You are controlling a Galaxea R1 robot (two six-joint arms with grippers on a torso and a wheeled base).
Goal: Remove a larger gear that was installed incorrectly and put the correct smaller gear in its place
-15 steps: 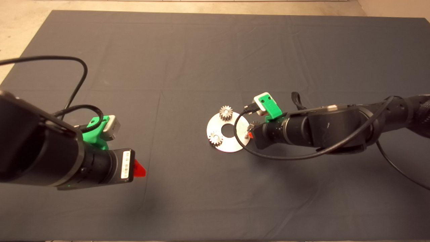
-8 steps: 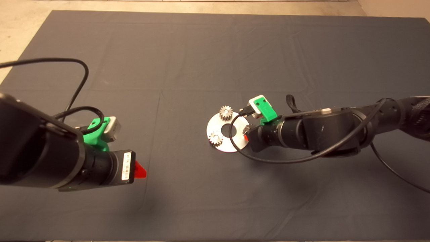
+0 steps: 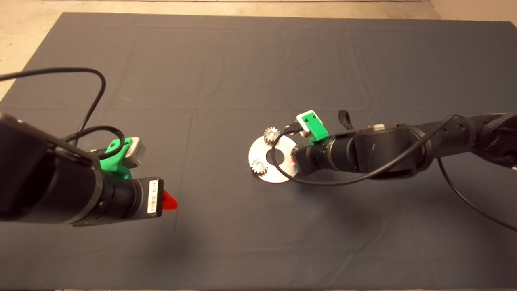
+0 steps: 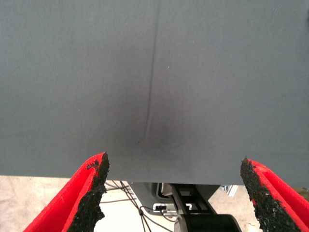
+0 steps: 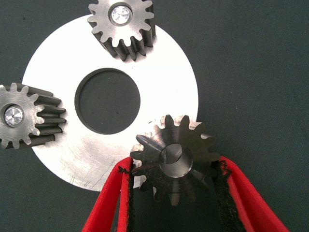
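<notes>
Since a second ago my right gripper [image 5: 171, 193] has slid farther over the steel ring plate [image 5: 58, 63], fingers pinching the larger gear [image 5: 175, 157] at its rim. Two small pinions [image 3: 272, 133] sit on pins. My left gripper [image 4: 171, 193] hovers spread, well apart.

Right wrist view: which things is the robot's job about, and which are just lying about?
Job: dark grey steel gear held by the right gripper; round silver steel plate beneath it.
Lying about: two small steel pinions on the plate; dark mat.
</notes>
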